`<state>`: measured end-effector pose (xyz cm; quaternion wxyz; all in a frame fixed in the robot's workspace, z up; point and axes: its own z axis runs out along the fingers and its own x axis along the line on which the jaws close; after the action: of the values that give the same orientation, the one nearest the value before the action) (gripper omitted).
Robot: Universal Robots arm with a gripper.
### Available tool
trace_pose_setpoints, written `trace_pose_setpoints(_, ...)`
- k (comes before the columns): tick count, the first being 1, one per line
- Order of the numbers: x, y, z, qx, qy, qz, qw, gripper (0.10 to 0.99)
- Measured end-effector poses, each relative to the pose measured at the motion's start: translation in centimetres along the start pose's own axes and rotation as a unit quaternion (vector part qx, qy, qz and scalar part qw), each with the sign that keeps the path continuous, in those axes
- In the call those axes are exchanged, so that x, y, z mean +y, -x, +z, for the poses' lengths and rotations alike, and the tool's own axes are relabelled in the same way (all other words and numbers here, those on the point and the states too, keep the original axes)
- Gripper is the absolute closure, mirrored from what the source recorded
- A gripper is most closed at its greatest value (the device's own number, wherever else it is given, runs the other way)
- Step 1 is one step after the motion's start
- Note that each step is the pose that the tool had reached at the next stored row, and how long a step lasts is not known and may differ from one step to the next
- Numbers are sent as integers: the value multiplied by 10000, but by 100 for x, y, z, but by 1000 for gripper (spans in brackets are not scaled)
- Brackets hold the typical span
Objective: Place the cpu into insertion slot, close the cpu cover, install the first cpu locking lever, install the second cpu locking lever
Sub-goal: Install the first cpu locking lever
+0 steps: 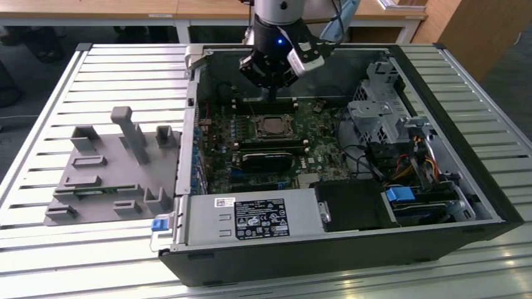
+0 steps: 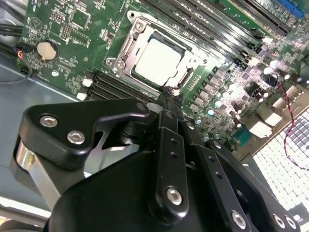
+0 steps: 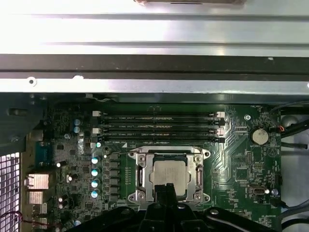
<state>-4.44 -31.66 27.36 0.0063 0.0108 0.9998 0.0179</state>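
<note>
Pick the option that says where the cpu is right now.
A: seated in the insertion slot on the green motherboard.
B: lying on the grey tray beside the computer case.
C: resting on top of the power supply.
A: in both wrist views the cpu shows its silver face framed inside the insertion slot on the motherboard.
</note>
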Motion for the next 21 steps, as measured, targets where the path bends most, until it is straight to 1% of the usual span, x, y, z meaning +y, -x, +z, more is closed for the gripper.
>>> trace_pose_setpoints(3, -1, -10, 7, -3, -1, 42, 10000, 976)
trace_pose_setpoints(6, 4, -56, 17, -4, -1, 82, 10000, 976)
trace_pose_setpoints(9, 5, -113, 24, -4, -2, 105, 9999, 976)
trace_pose_setpoints(15, 10, -268, 45, -5, -1, 106, 9999, 976)
trace_pose_setpoints(18, 10, -308, 47, -5, -1, 107, 9999, 976)
trace_pose_setpoints(21, 17, -381, 50, -6, -1, 115, 9999, 976)
